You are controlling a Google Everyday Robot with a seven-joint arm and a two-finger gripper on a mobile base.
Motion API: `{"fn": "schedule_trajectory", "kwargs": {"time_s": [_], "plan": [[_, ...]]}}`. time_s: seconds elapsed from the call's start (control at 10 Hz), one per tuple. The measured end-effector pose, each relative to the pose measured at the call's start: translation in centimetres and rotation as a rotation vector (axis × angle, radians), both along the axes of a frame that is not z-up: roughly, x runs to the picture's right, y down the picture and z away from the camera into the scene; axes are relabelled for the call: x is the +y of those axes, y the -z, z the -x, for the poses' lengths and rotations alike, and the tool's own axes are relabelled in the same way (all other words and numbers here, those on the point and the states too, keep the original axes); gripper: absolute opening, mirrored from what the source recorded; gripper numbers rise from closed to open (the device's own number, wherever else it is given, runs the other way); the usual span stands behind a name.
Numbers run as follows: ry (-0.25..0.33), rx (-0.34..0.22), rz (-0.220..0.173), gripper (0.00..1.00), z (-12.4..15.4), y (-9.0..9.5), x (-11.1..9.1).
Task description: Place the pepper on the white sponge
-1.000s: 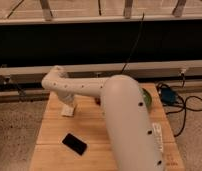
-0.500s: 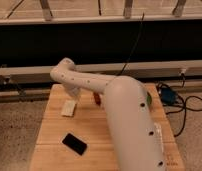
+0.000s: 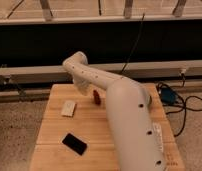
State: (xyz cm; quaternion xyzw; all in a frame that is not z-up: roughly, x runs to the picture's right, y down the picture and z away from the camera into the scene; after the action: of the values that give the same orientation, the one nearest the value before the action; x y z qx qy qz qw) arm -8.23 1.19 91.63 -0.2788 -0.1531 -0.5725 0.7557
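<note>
A: Where is the gripper [image 3: 87,91]?

B: Over the back half of the wooden table [image 3: 51,150]. The pale arm [image 3: 129,125] rises from the near right, bends at an elbow high up, and turns down again; the gripper is at that lower end, left of the arm's thick part.

A: Spread or pressed together?

B: I cannot tell; the arm's own bulk covers most of it.

A: And the pepper [image 3: 96,96]?

B: A small dark red shape just to the right of the gripper's tip, right against the arm's edge. It lies flat, pointing front to back. It is not pinched; it sits on the wood.

A: How does it lie relative to the white sponge [image 3: 68,108]?

B: Apart from it. The sponge lies flat on the table, to the left of the gripper and a little nearer the camera, with bare wood between it and the pepper.

A: Anything else on the table?

B: A black phone [image 3: 74,143], flat, closer to the front edge, well apart from the sponge and the pepper
</note>
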Motion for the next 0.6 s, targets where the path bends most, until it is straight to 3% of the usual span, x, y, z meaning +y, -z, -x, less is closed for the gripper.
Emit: {"fn": "schedule_trajectory", "kwargs": {"time_s": [0.3, 0.6], "plan": [[0.010, -0.012, 0.016, 0.75, -1.8, -0.5, -0.1], [0.047, -0.052, 0.037, 0.80, -2.6, -1.3, 0.1]]}}
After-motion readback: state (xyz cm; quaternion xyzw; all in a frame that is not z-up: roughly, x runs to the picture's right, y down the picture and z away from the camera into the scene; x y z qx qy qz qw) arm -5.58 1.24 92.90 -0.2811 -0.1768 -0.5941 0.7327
